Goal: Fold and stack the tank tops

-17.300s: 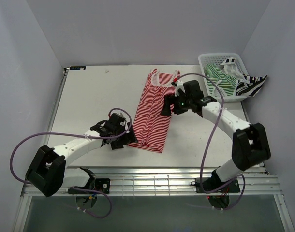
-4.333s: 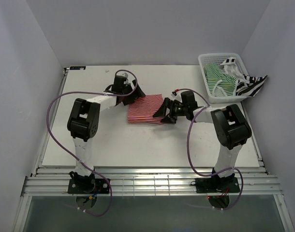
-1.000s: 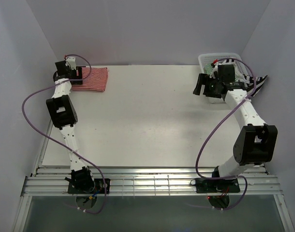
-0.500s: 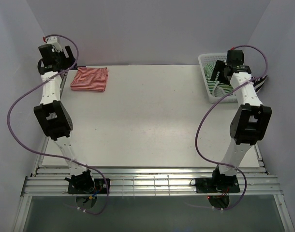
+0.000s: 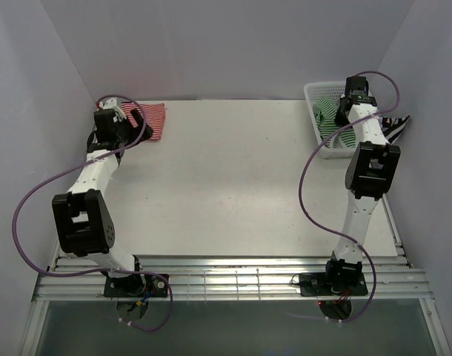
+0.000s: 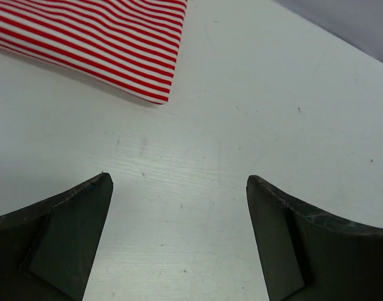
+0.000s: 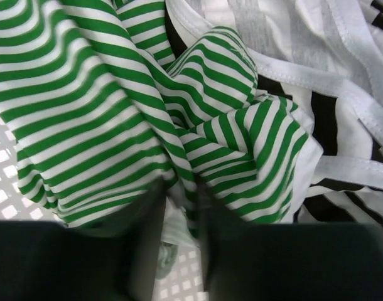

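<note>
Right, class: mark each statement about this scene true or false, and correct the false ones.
1. The red top lies folded at the far left corner of the table. True.
2. The left fingers hold the red top. False: they stand open and empty beside it.
3. The green top is in the basket. True.
4. The black-and-white top lies flat on the table. False: it is in the basket, draped over the rim.
5. The right fingers are at the green top. True.

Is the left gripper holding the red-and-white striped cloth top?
No, the left gripper hangs open over bare table, the red-and-white top lying apart beyond it.
</note>
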Tool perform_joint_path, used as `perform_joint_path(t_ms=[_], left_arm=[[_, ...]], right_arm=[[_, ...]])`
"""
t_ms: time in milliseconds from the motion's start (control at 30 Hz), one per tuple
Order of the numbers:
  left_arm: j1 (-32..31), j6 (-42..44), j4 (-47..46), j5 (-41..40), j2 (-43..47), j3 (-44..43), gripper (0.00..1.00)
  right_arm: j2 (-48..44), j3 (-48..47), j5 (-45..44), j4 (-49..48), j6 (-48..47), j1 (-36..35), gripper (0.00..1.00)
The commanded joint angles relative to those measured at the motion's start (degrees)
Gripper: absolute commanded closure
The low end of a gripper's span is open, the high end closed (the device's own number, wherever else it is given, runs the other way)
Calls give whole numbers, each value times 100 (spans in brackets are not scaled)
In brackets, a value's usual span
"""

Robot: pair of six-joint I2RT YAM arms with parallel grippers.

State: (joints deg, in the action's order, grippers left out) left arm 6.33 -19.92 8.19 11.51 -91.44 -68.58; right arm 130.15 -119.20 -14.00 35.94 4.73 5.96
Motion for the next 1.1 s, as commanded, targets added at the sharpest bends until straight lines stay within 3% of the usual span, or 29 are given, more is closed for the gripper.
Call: perform_joint_path(t_ms=[0, 267, 433, 567, 633, 700, 867, 967, 1000, 1067], left_arm=[[105, -152, -150, -280, 521, 55, 2], [97, -240, -282, 158, 987, 195, 2], [97, -600, -484, 800, 1207, 493, 2], [105, -820, -546, 993, 1637, 705, 2], [97, -1003, -555, 1055, 1778, 775, 2], [97, -1162, -598, 1151, 1988, 933, 2], [97, -1584, -292, 1179, 2314, 1302, 2], [88, -1716, -54, 1108, 2569, 1539, 2], [88, -1812, 77, 1099, 2613, 1679, 2], [88, -1953, 174, 1055, 2701, 1812, 2]], right_arm=[[-331, 27, -137, -271, -69, 11, 92], [-1649, -288, 265, -412, -7, -16, 92], [-2842, 36, 1748, -1385, 45, -16, 92], [-3434, -181, 2935, -1556, 352, -51, 92], [-3723, -227, 4120, -1529, 546, -164, 92], [-4056, 9, 5042, -1678, 747, -444, 92], [-4664, 1054, 5697, -1819, 555, -1184, 92], [-4998, 2178, 6364, -2169, 607, -1325, 92], [-5225, 2991, 6575, -2614, 677, -1325, 92], [-5429, 3768, 6280, -2855, 731, -1325, 92]])
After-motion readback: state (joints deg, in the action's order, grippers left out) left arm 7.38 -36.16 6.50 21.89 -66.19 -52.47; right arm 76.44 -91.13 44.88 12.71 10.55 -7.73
